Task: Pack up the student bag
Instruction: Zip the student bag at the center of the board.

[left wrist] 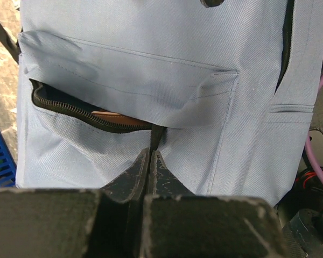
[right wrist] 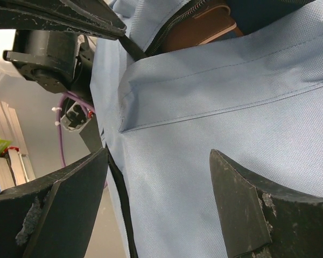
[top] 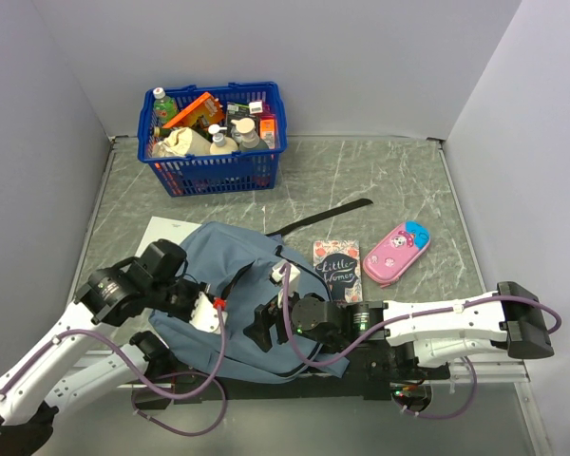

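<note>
The grey-blue student bag (top: 230,275) lies flat at the near centre of the table. Its front pocket zipper (left wrist: 75,110) is partly open, with a brown flat thing (left wrist: 116,116) inside. My left gripper (left wrist: 151,153) is shut on the black zipper pull (left wrist: 155,137) at the closed end of the opening. My right gripper (right wrist: 159,153) is open, its jaws spread over the bag's fabric (right wrist: 204,123) below the pocket. In the right wrist view the brown thing (right wrist: 200,26) and the zipper pull (right wrist: 130,47) show at the top. In the top view the left gripper (top: 218,309) and the right gripper (top: 262,328) meet over the bag's near part.
A "Little Women" book (top: 336,269) and a pink pencil case (top: 397,253) lie right of the bag. A blue basket (top: 270,169) full of bottles and packets stands at the back. A white sheet (top: 163,231) lies under the bag's left side. A black strap (top: 325,216) stretches behind.
</note>
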Robot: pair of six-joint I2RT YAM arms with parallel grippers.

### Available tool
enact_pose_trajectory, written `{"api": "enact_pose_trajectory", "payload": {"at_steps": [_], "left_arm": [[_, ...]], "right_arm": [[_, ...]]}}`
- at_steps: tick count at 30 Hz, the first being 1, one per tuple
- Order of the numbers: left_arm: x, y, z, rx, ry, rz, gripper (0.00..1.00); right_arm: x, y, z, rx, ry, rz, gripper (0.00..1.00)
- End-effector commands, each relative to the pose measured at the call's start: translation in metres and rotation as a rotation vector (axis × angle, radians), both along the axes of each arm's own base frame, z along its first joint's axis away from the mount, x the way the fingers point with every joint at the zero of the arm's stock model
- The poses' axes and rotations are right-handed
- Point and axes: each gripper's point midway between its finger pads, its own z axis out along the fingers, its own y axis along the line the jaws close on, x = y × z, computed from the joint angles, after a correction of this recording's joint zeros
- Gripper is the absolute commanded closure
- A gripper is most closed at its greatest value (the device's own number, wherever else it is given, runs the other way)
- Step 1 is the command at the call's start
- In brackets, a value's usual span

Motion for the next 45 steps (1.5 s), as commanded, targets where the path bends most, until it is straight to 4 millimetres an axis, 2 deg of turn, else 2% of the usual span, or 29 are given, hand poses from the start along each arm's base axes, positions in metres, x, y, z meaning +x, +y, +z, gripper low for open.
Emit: {"api": "enact_pose_trajectory", "payload": {"at_steps": [1, 3, 5, 7, 9, 10, 12, 14, 17, 19, 21, 22, 24, 26, 27, 28, 29, 30, 33, 38, 42, 43, 44, 45], "left_arm": [[-0.002, -0.003, -0.002, -0.002, 0.021, -0.02, 0.99], [0.0, -0.006, 0.001, -0.016, 0.02, -0.007, 0.99], [0.004, -0.012, 0.011, -0.055, 0.019, 0.024, 0.99], [0.016, -0.026, 0.033, -0.149, -0.035, 0.045, 0.99], [0.027, -0.04, 0.063, -0.276, -0.091, 0.083, 0.99], [0.028, -0.044, 0.073, -0.327, -0.091, 0.1, 0.99], [0.031, -0.05, 0.093, -0.42, -0.143, 0.103, 0.99], [0.027, -0.051, 0.099, -0.459, -0.147, 0.097, 0.99], [0.023, -0.05, 0.089, -0.44, -0.115, 0.093, 0.99], [0.02, -0.049, 0.081, -0.419, -0.081, 0.094, 0.99], [0.018, -0.05, 0.077, -0.413, -0.057, 0.091, 0.99], [0.017, -0.051, 0.076, -0.416, -0.047, 0.091, 0.99], [0.015, -0.053, 0.075, -0.42, -0.035, 0.083, 0.99], [0.016, -0.055, 0.074, -0.428, -0.031, 0.081, 0.99], [0.015, -0.055, 0.074, -0.429, -0.032, 0.076, 0.99], [0.015, -0.056, 0.073, -0.427, -0.033, 0.07, 0.99], [0.016, -0.056, 0.072, -0.426, -0.031, 0.071, 0.99], [0.015, -0.056, 0.072, -0.424, -0.029, 0.069, 0.99], [0.016, -0.057, 0.073, -0.428, -0.039, 0.065, 0.99], [0.014, -0.056, 0.072, -0.443, -0.039, 0.067, 0.99], [0.013, -0.058, 0.074, -0.459, -0.027, 0.073, 0.99], [0.013, -0.058, 0.074, -0.462, -0.027, 0.074, 0.99], [0.012, -0.058, 0.073, -0.46, -0.025, 0.071, 0.99], [0.012, -0.058, 0.073, -0.462, -0.022, 0.073, 0.99]], "right_arm": [[-0.001, 0.013, 0.027, 0.08, -0.006, -0.003, 0.17], [-0.002, 0.016, 0.029, 0.088, -0.003, 0.008, 0.17], [-0.005, 0.022, 0.03, 0.09, -0.003, 0.024, 0.11], [-0.005, 0.026, 0.027, 0.106, 0.019, 0.013, 0.0], [-0.007, 0.031, 0.023, 0.179, 0.069, 0.015, 0.0], [-0.006, 0.028, 0.015, 0.178, 0.09, -0.001, 0.0], [0.0, 0.022, 0.011, 0.187, 0.127, -0.07, 0.0], [0.006, 0.012, 0.005, 0.167, 0.173, -0.145, 0.0], [0.009, 0.005, 0.006, 0.207, 0.187, -0.169, 0.0], [0.014, 0.008, 0.02, 0.205, 0.141, -0.171, 0.0], [0.017, 0.007, 0.021, 0.125, 0.112, -0.188, 0.15], [0.018, 0.018, 0.037, 0.146, 0.098, -0.189, 0.19], [0.016, 0.025, 0.038, 0.112, 0.08, -0.174, 0.24], [0.014, 0.039, 0.04, 0.096, 0.079, -0.159, 0.28], [0.013, 0.046, 0.032, 0.071, 0.081, -0.154, 0.28], [0.011, 0.053, 0.041, 0.084, 0.08, -0.144, 0.29], [0.009, 0.057, 0.04, 0.081, 0.088, -0.143, 0.31], [0.007, 0.062, 0.03, 0.053, 0.1, -0.141, 0.32], [0.006, 0.062, 0.022, -0.021, 0.114, -0.187, 0.33], [0.006, 0.048, 0.011, -0.113, 0.069, -0.26, 0.31], [0.008, 0.046, 0.004, -0.152, 0.053, -0.318, 0.35], [0.007, 0.048, 0.003, -0.146, 0.057, -0.318, 0.37], [0.006, 0.05, 0.003, -0.137, 0.058, -0.317, 0.47], [0.006, 0.052, 0.002, -0.129, 0.063, -0.32, 0.54]]}}
